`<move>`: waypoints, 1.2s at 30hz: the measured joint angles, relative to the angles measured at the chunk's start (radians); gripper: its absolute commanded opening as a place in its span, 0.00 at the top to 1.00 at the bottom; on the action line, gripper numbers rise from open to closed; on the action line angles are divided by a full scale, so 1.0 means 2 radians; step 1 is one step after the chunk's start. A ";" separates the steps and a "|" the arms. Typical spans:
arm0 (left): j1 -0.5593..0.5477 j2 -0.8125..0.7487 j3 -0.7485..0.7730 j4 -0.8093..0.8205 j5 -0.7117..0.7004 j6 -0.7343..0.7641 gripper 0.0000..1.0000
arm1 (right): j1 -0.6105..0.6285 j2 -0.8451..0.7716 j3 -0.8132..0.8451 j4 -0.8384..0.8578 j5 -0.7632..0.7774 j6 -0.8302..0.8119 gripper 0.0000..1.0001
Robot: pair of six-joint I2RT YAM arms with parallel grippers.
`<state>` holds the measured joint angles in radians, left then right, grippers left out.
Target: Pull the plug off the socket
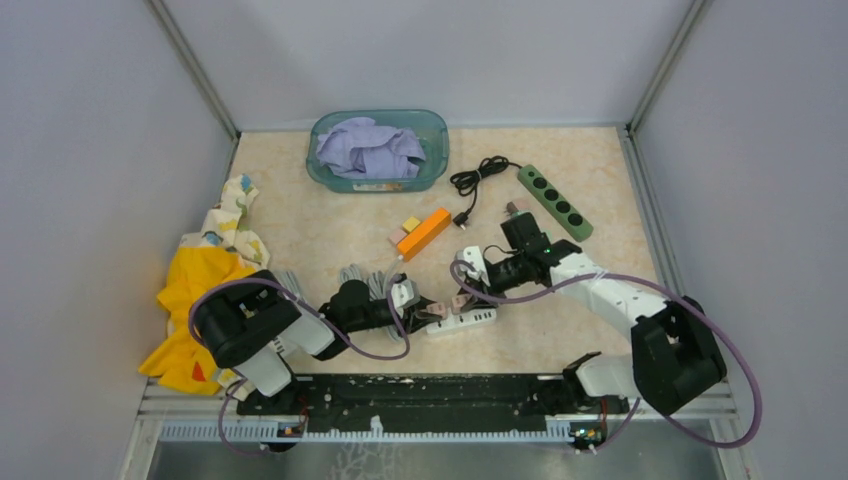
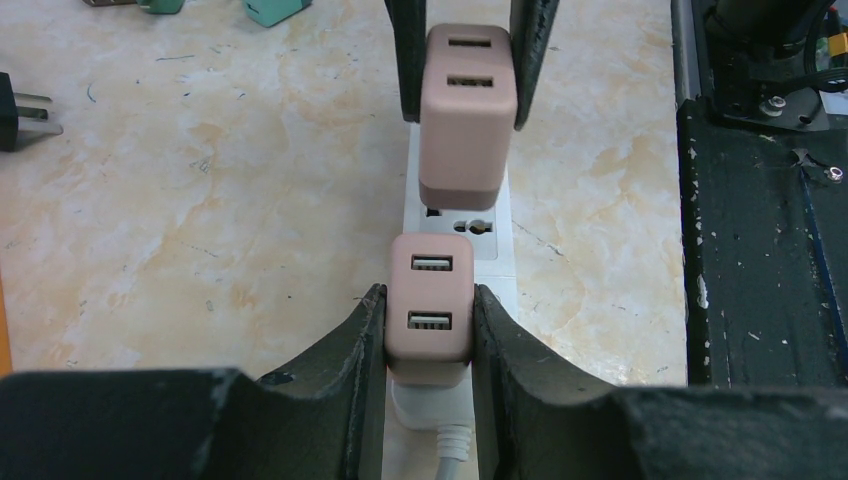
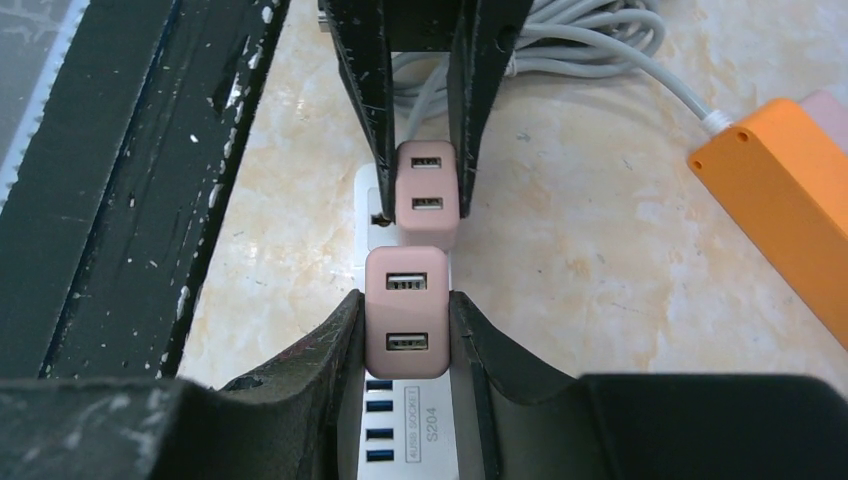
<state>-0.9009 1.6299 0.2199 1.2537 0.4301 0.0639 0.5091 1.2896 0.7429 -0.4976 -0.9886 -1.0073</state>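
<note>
A white socket strip point(image 1: 470, 320) lies near the table's front edge and carries one of two pink USB plugs. My left gripper point(image 2: 430, 300) is shut on the pink plug point(image 2: 430, 315) at the strip's cable end. My right gripper point(image 3: 405, 305) is shut on the other pink plug point(image 3: 407, 312), just beyond the strip's blue USB ports point(image 3: 381, 420). In the left wrist view the right arm's fingers point(image 2: 405, 60) clamp that second plug point(image 2: 467, 110), which stands higher than the first with an open socket point(image 2: 456, 218) showing below it. It is out of the strip.
An orange strip point(image 1: 423, 233) lies just behind the grippers, with a coil of grey cable point(image 1: 365, 280) to their left. Further back are a green strip point(image 1: 555, 201), a black cable point(image 1: 478, 180) and a teal basin point(image 1: 340, 182) of purple cloth. Yellow cloth point(image 1: 200, 300) lies left.
</note>
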 measured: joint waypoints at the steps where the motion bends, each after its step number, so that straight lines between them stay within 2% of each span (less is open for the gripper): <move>1: 0.000 0.000 0.000 0.000 0.000 0.000 0.97 | -0.005 -0.002 0.001 -0.001 0.000 0.000 1.00; 4: 0.000 -0.002 0.000 -0.003 0.000 0.000 0.93 | -0.019 -0.012 0.007 -0.004 0.005 0.002 1.00; 5: 0.000 -0.003 0.000 -0.005 0.000 0.000 0.87 | -0.024 -0.016 0.010 -0.003 0.009 0.004 1.00; 10: 0.000 -0.015 0.007 -0.032 -0.001 -0.006 0.49 | -0.056 -0.028 0.012 0.027 0.039 0.045 1.00; 13: 0.000 -0.026 0.017 -0.073 -0.004 -0.016 0.38 | -0.077 -0.029 0.012 0.055 0.063 0.078 1.00; 18: 0.000 -0.045 0.039 -0.159 -0.006 -0.037 0.28 | -0.113 -0.030 0.010 0.113 0.112 0.143 1.00; 23: 0.000 -0.074 0.073 -0.216 -0.007 -0.053 0.24 | -0.146 -0.040 -0.013 0.181 0.163 0.215 0.94; 28: 0.000 -0.125 0.076 -0.252 -0.023 -0.062 0.18 | -0.163 -0.047 -0.041 0.246 0.232 0.285 0.89; 34: 0.000 -0.203 0.069 -0.276 -0.042 -0.074 0.00 | -0.166 -0.044 -0.054 0.312 0.341 0.351 0.85; 36: 0.000 -0.227 0.063 -0.279 -0.048 -0.082 0.00 | -0.166 -0.037 -0.054 0.326 0.372 0.364 0.83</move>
<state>-0.9005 1.1759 0.3458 0.6949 0.3332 -0.0998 0.1780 1.2148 0.6342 0.1551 -0.2451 -0.2787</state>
